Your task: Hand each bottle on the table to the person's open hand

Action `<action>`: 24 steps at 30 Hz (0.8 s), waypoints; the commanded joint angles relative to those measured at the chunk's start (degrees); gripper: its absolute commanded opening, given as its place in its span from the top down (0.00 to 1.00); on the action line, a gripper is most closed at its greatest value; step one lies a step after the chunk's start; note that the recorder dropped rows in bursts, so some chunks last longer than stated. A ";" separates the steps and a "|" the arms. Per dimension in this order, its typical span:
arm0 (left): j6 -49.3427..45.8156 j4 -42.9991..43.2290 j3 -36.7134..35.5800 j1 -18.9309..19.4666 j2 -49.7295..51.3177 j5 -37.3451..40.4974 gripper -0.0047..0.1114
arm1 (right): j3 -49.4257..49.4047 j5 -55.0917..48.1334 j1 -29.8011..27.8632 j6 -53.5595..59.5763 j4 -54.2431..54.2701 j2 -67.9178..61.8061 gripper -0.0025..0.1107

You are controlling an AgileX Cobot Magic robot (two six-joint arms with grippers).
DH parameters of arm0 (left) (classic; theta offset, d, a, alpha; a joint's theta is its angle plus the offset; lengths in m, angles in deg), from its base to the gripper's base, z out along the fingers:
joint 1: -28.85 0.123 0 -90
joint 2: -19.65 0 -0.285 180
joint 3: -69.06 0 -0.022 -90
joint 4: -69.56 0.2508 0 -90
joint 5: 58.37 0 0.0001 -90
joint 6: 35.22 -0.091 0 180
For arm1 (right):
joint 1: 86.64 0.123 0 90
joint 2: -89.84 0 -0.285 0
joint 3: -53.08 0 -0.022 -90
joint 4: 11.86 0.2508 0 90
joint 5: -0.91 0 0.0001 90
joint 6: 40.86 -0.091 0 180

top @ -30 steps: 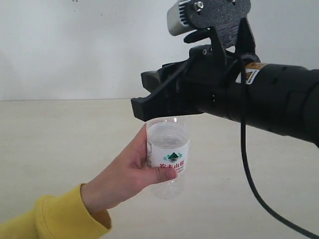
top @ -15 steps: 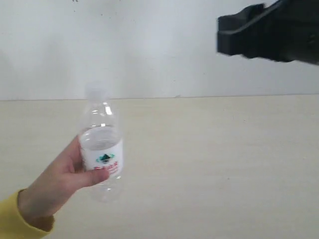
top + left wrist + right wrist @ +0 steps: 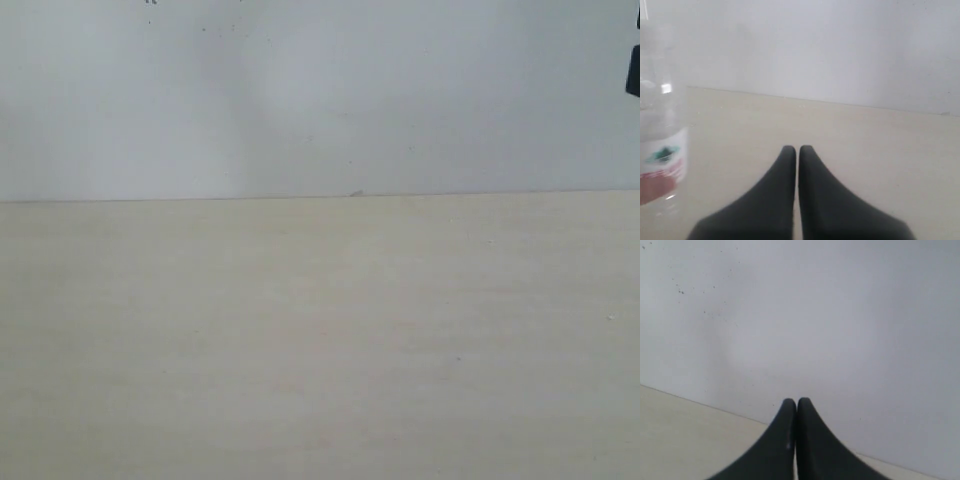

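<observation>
A clear bottle [image 3: 661, 125] with a white label and a red-green logo shows blurred at the edge of the left wrist view. A pinkish fingertip of the person's hand [image 3: 654, 189] presses on it. My left gripper [image 3: 797, 149] is shut and empty above the pale table [image 3: 875, 150], apart from the bottle. My right gripper [image 3: 796, 401] is shut on nothing and points at the white wall over the table's far edge [image 3: 675, 435]. The exterior view shows only the bare tabletop [image 3: 320, 350], with no bottle or hand. The cream-labelled bottle is out of view.
A plain white wall [image 3: 320, 100] stands behind the table. A small black piece of the right arm [image 3: 634, 72] pokes in at the exterior view's right edge.
The hand carried the clear bottle leftward and out of the exterior view. The right arm pulled away up and to the right, leaving only a sliver at the frame edge.
</observation>
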 commanded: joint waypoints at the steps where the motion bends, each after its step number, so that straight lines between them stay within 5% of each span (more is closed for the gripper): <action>1: -0.14 0.20 0.22 0.15 -0.15 -0.25 0.92 | -0.25 -0.26 -0.33 0.50 0.06 1.73 0.98; 19: -0.14 0.20 0.22 0.15 -0.15 -0.25 0.92 | -0.25 -1.28 -0.61 0.34 0.06 8.25 0.98; 24: -0.14 0.20 0.22 0.15 -0.15 -0.25 0.92 | -0.25 -1.74 -5.84 0.34 0.06 16.28 0.98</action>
